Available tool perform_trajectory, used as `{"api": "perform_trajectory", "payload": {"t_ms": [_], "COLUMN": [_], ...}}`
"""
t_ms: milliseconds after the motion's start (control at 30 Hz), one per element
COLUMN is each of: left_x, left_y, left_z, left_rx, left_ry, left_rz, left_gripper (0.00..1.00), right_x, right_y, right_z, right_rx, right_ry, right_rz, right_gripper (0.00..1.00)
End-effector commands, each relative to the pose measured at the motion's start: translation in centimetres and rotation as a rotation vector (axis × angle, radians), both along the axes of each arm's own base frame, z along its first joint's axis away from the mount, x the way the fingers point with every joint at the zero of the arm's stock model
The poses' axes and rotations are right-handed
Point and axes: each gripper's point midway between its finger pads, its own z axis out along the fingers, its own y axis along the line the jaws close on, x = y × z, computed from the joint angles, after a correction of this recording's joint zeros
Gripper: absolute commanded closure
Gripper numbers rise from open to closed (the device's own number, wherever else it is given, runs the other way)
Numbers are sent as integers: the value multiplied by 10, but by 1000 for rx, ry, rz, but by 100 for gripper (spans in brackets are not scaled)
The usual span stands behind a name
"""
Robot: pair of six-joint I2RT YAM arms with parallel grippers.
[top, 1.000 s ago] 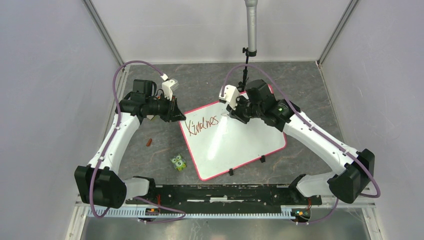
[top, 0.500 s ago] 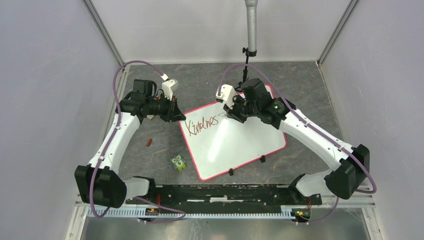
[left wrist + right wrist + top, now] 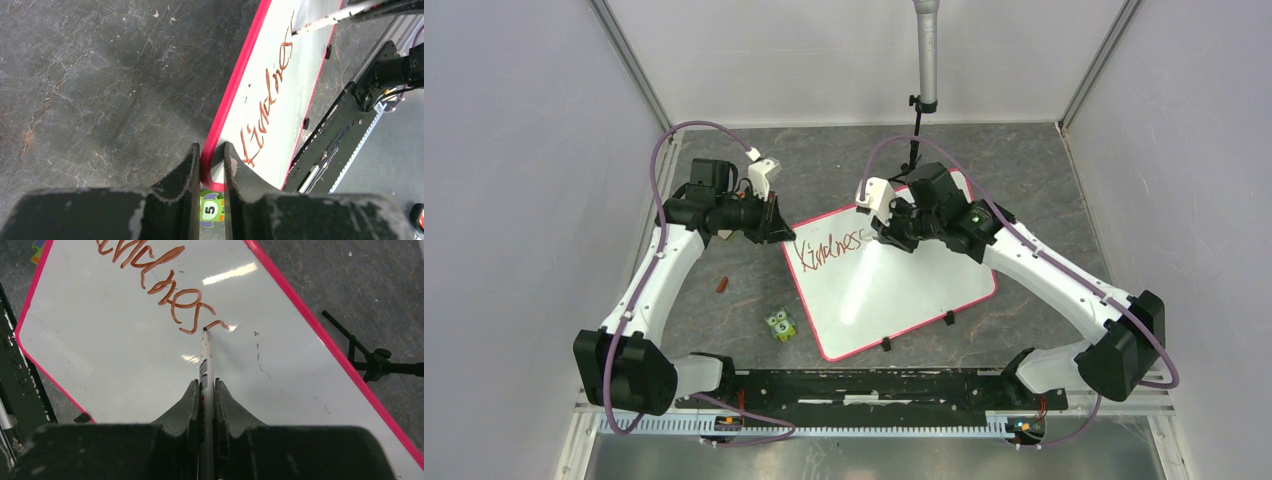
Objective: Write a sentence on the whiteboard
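Well — left gripper (image 3: 211, 152) pinching whiteboard (image 3: 904, 290) frame | right gripper (image 3: 206, 387) clamping marker (image 3: 205, 352) mid-word | risk — pinch loosens, whiteboard slips, sentence (image 3: 165, 290) smears.

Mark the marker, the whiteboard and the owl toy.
marker (image 3: 205, 355): right wrist view, middle of the white barrel.
whiteboard (image 3: 914, 285): top external view, bare white surface below the writing.
owl toy (image 3: 780, 324): top external view, its green body.

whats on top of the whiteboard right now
Brownish-red writing, the marker touching its end, held by the right gripper. The right arm covers the far part of the whiteboard in the top view.
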Motion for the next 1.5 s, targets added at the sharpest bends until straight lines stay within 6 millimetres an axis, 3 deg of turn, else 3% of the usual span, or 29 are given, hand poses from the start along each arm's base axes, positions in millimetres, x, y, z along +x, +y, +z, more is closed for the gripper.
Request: {"api": "perform_trajectory", "payload": {"t_ms": [0,400,667,933,1133,1267,1467], "left_x": [-13,-13,-13,-13,-13,-13,-14], "left_y": [-9,-9,-10,-10,-9,-10,-10], "left_z": [-19,-17,-19,-19,-19,-17,-14], "left_rx": [42,36,37,38,39,37,34], "left_ry": [47,49,52,51,50,45,36], "left_rz": [-78,-78,-82,-80,-80,-80,-80], "left_gripper": [98,98,98,98,98,97,91], "right_x": [-4,-4,-19,-21,-28,-32,-18], "right_y": [-8,-25,-15,6,14,10,-17], "right_z": [-4,-6,-16,-5,20,32,37], "right_rx": [-30,-66,-41,-18,43,74,84], "right_ry": [-25,-48,19,12,5,4,-21], "right_rz": [3,-52,0,44,95,94,26], "right_gripper": [100,100,100,100,100,100,100]}}
